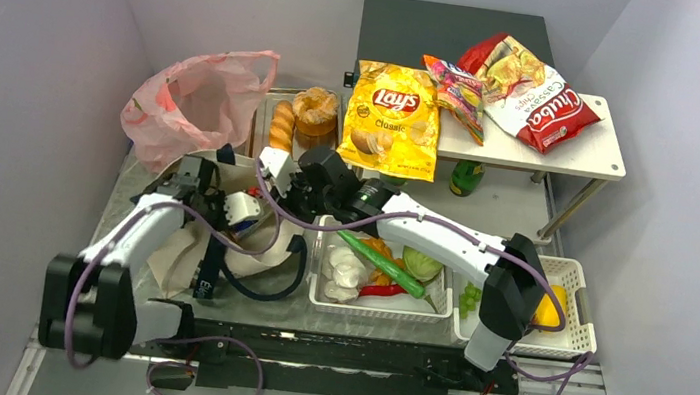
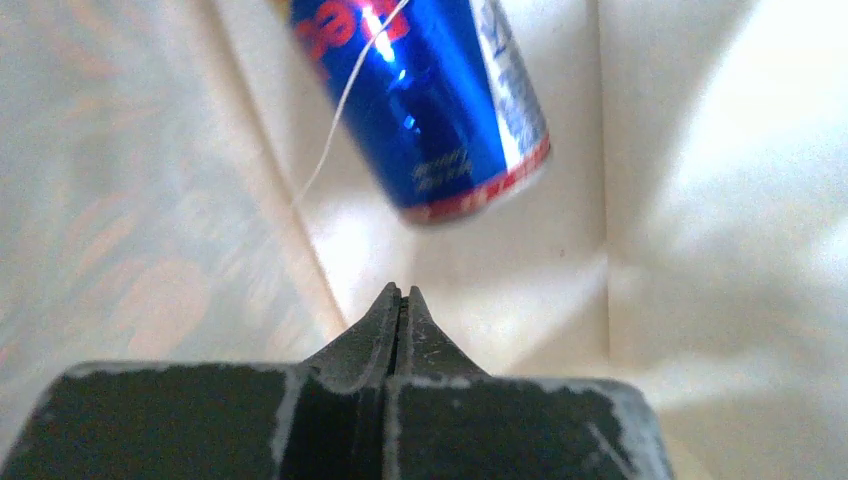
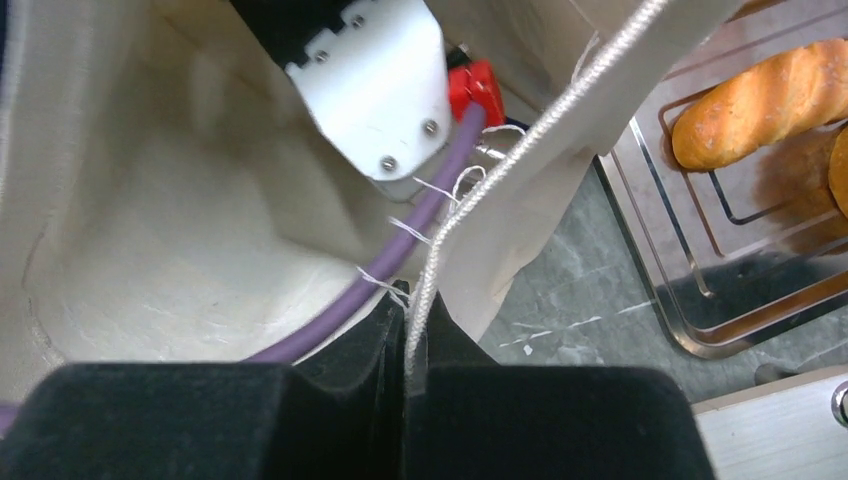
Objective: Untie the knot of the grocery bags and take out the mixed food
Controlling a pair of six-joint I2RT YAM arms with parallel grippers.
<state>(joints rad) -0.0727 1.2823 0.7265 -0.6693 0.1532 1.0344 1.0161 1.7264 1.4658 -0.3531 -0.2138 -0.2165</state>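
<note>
The left gripper (image 2: 402, 297) is down inside the beige tote (image 3: 150, 250), its fingers pressed together with nothing between them. Just ahead of them a blue can (image 2: 430, 100) lies tilted on the cloth floor. The right gripper (image 3: 408, 315) is clenched on the tote's corded rim, holding that edge up beside the left arm's white wrist. The tote sits at the near left of the table, dark straps trailing toward the arm bases. The pink plastic bag (image 1: 191, 107) lies crumpled at the far left, apart from both arms. A Lay's bag (image 1: 394, 117) leans against the white shelf (image 1: 533, 152), and a small pink snack bag (image 1: 456, 95) lies on the shelf. A ring-shaped bun (image 1: 317, 108) and a baguette (image 1: 282, 126) rest on a clear tray (image 3: 700, 300). Garlic (image 1: 345, 270), a long green vegetable (image 1: 388, 266) and cabbage (image 1: 421, 264) fill a white basket (image 1: 377, 310); grapes (image 1: 470, 298) sit in a second basket (image 1: 578, 276).
</note>
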